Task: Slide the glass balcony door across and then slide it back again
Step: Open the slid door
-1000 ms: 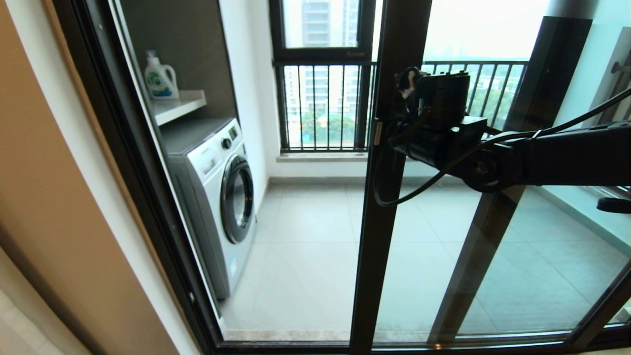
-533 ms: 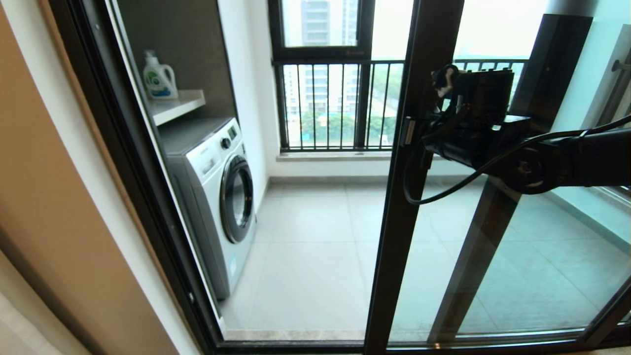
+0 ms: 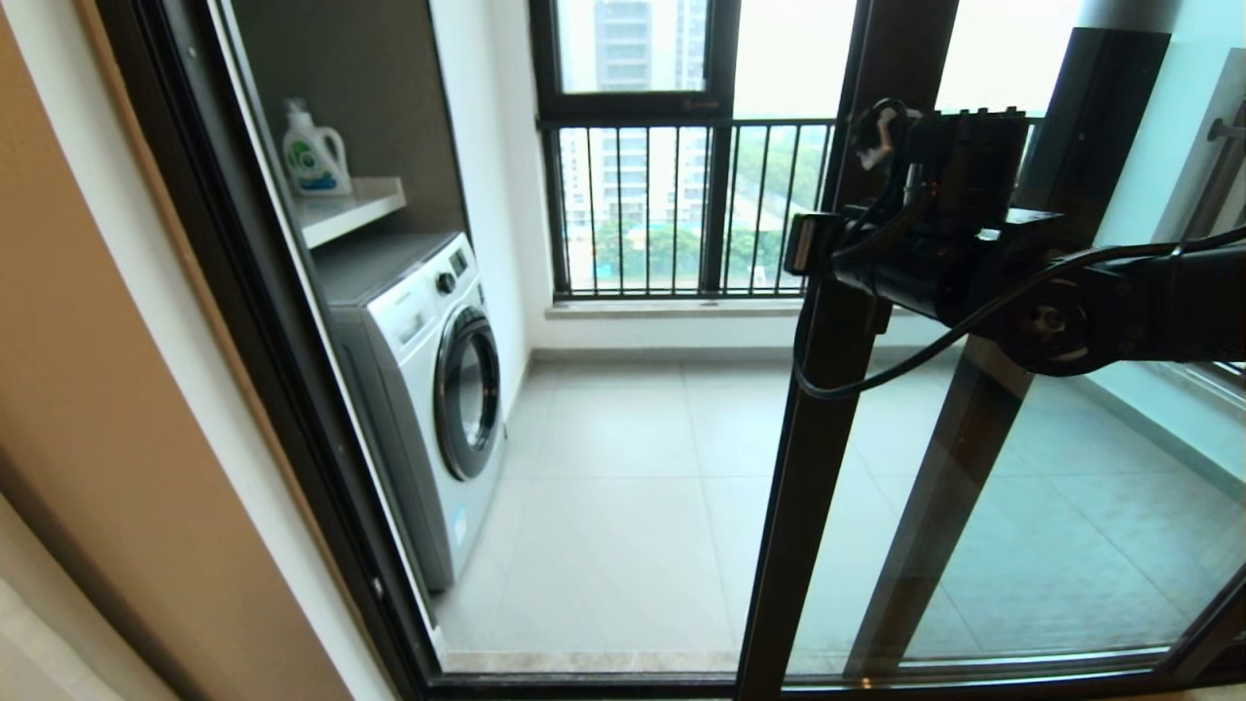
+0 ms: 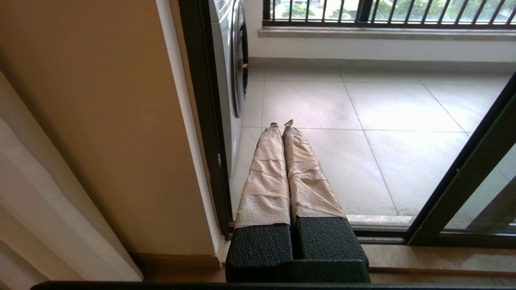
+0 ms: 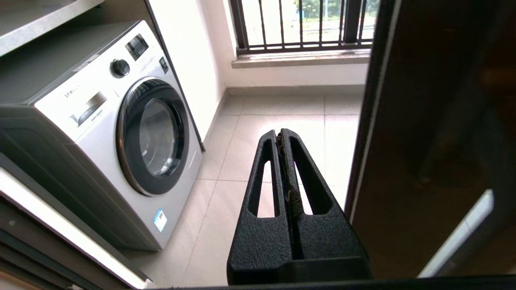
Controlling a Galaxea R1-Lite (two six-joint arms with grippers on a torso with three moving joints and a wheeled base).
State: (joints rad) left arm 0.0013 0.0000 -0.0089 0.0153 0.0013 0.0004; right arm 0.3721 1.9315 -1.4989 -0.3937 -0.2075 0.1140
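Observation:
The glass balcony door (image 3: pixel 827 438) has a dark brown frame, and its leading upright stands right of the middle in the head view. My right gripper (image 3: pixel 803 243) is shut and empty. It sits at mid height against the open-side edge of that upright. In the right wrist view the shut fingers (image 5: pixel 281 133) point at the balcony floor, with the door upright (image 5: pixel 423 121) close beside them. My left gripper (image 4: pixel 281 123) is shut, has tape-wrapped fingers and is held level in front of the doorway. The handle is hidden.
A white washing machine (image 3: pixel 428 389) stands on the left of the balcony under a shelf with a detergent bottle (image 3: pixel 316 151). A black-framed window with railing bars (image 3: pixel 672 195) closes the far side. The tiled floor (image 3: pixel 623 487) shows through the opening.
The door's upright has slid to the right and the opening has widened. My right arm has moved right with it. The left arm has not moved.

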